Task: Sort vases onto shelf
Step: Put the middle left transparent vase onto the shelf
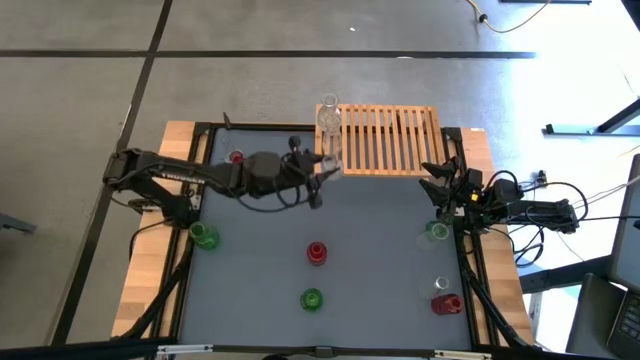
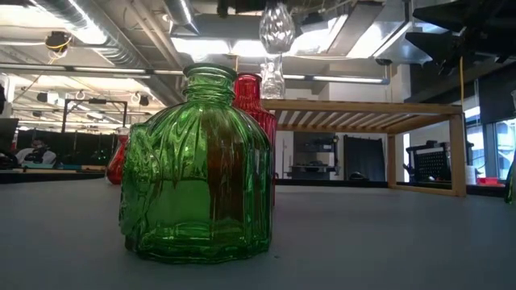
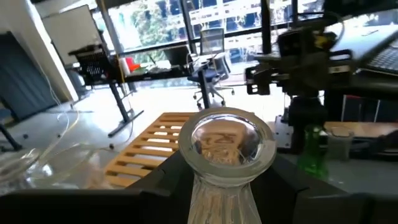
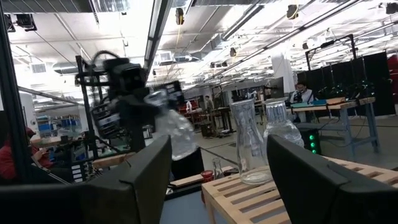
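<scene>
While the right gripper (image 1: pixel 437 180) waits wide by the shelf (image 1: pixel 390 140), the left gripper (image 1: pixel 325 165) holds a clear vase (image 3: pixel 224 155) at its near-left corner.

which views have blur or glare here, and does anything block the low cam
Low view: a green vase right at the lens fills the middle, hiding much of the table; ceiling lights glare. Right wrist view: the clear vase in the left gripper is blurred. High view: strong glare on the floor at the right.

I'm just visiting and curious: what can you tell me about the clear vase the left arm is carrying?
The clear vase is ribbed glass with a narrow neck and a round, thick-rimmed mouth. The left tool grips it, lifted off the table beside the shelf at its left front corner. From the low view it hangs high, body lowermost.
</scene>
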Action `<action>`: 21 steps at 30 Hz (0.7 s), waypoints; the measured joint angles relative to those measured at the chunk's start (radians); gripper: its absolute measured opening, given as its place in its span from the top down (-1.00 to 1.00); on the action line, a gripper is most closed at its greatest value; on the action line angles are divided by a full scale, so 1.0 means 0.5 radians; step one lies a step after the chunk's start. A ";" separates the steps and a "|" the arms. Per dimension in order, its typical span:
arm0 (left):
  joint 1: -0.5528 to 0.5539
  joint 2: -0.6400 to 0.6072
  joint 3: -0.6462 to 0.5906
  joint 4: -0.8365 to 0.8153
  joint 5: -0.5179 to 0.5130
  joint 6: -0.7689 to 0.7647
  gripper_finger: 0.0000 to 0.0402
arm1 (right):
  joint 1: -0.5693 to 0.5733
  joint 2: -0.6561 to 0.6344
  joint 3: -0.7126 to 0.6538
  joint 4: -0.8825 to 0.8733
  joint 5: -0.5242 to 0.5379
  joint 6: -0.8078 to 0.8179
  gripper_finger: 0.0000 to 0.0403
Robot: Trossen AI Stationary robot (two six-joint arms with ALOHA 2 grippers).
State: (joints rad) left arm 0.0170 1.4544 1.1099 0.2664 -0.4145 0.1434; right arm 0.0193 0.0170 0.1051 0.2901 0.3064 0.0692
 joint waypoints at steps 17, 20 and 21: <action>0.440 0.197 -0.001 -0.059 0.337 -0.179 0.35 | -0.001 0.001 0.000 -0.002 0.119 -0.102 -0.24; 0.463 0.226 -0.001 -0.066 0.339 -0.189 0.35 | -0.001 0.001 0.000 -0.002 0.123 -0.102 -0.24; 0.470 0.227 -0.001 -0.076 0.341 -0.202 0.35 | -0.001 0.001 0.000 -0.001 0.124 -0.101 -0.24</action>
State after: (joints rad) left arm 0.2519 1.5681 1.1095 0.2284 -0.2441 0.0421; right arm 0.0189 0.0173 0.1051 0.2893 0.3683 0.0185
